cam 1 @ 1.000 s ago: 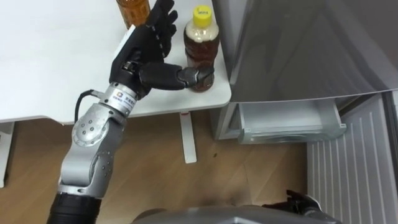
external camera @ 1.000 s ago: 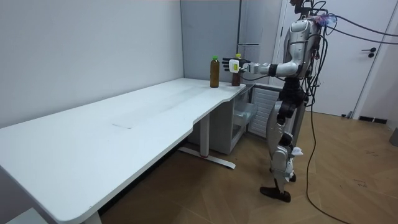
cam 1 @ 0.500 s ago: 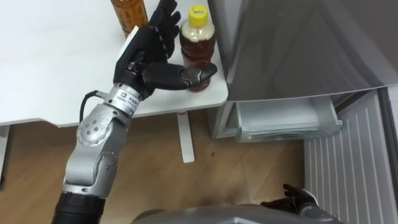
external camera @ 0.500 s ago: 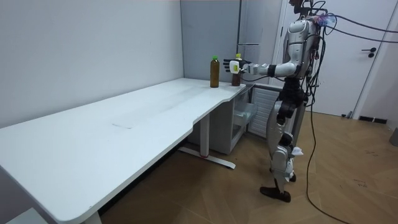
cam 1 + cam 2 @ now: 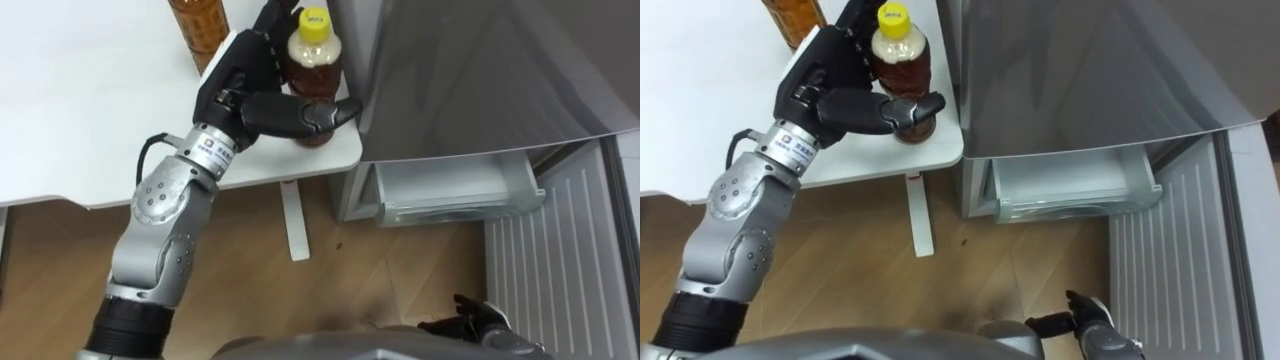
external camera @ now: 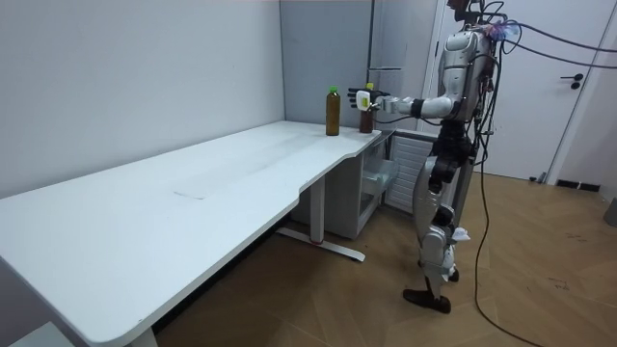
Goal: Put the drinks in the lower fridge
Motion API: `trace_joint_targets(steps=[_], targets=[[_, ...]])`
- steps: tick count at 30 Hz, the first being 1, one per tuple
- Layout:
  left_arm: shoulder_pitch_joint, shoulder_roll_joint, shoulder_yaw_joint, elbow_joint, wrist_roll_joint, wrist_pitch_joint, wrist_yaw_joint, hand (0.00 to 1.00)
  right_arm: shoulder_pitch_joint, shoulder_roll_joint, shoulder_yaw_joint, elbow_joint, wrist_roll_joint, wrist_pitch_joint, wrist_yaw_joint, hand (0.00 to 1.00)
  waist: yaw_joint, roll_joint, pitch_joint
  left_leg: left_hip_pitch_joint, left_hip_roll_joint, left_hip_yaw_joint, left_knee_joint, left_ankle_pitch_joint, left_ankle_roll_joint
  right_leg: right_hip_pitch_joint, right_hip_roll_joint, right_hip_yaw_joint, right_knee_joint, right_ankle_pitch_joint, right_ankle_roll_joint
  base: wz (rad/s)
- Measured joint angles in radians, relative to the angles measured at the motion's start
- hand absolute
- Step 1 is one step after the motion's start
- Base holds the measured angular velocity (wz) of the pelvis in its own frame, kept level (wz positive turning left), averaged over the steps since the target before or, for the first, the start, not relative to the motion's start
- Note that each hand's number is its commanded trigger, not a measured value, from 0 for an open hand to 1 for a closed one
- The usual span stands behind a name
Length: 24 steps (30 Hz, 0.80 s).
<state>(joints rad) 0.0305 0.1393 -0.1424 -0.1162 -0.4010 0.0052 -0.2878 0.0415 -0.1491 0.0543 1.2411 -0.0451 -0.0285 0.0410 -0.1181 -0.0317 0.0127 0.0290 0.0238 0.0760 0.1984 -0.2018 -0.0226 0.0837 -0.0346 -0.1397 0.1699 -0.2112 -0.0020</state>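
Still open at the squat yellow-capped bottle of brown drink [image 5: 313, 48]: left hand [image 5: 235, 85], thumb laid across the bottle's lower front, fingers straight beside it. A second ago the thumb tip reached only the bottle's front; now the thumb tip pokes past it toward the fridge. Bottle upright, base on the table, same spot as before.

Bottle stands at the corner of the white table [image 5: 80, 110], close to both the near edge and the side edge. The tall amber bottle [image 5: 197, 25] stands just beyond the hand, farther in on the tabletop, apart from the first.

The grey fridge door [image 5: 480, 80] rises just beside the table's side edge; narrow gap between bottle and door. Below it the pale lower drawer [image 5: 450, 195] is pulled out, with a white ribbed panel [image 5: 560, 260] to its right. Wooden floor [image 5: 330, 290] open between table leg and drawer.

Right hand [image 5: 480, 322] low at the robot's side; open and empty.
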Motion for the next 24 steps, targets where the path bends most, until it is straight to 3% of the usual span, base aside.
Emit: trace_joint_targets(steps=[1,11,24], targets=[[0.000,0.000,0.000,0.000,0.000,0.000,0.000,1.00,0.000,0.000,0.000,0.000,0.000,0.000,0.001,0.00,-0.001,0.000,-0.0003,0.000,0.000,0.000,0.000,0.000,0.000,0.000,0.000,0.000,0.000,0.000,0.000,0.00],[-0.001,-0.006,-0.004,0.000,0.000,0.000,0.002,1.00,-0.004,-0.002,-0.010,0.003,0.001,-0.002,0.005,0.00,-0.023,0.012,-0.0061,0.002,0.000,0.002,-0.001,0.000,0.000,0.000,0.000,0.001,-0.001,0.000,0.000,0.00],[-0.011,0.009,-0.047,0.025,0.000,0.023,0.019,1.00,-0.012,0.001,-0.008,0.001,0.001,0.007,0.005,0.00,-0.021,0.004,0.0020,-0.001,0.001,0.002,-0.002,0.000,0.000,-0.003,0.001,0.000,-0.001,0.000,0.000,0.00]])
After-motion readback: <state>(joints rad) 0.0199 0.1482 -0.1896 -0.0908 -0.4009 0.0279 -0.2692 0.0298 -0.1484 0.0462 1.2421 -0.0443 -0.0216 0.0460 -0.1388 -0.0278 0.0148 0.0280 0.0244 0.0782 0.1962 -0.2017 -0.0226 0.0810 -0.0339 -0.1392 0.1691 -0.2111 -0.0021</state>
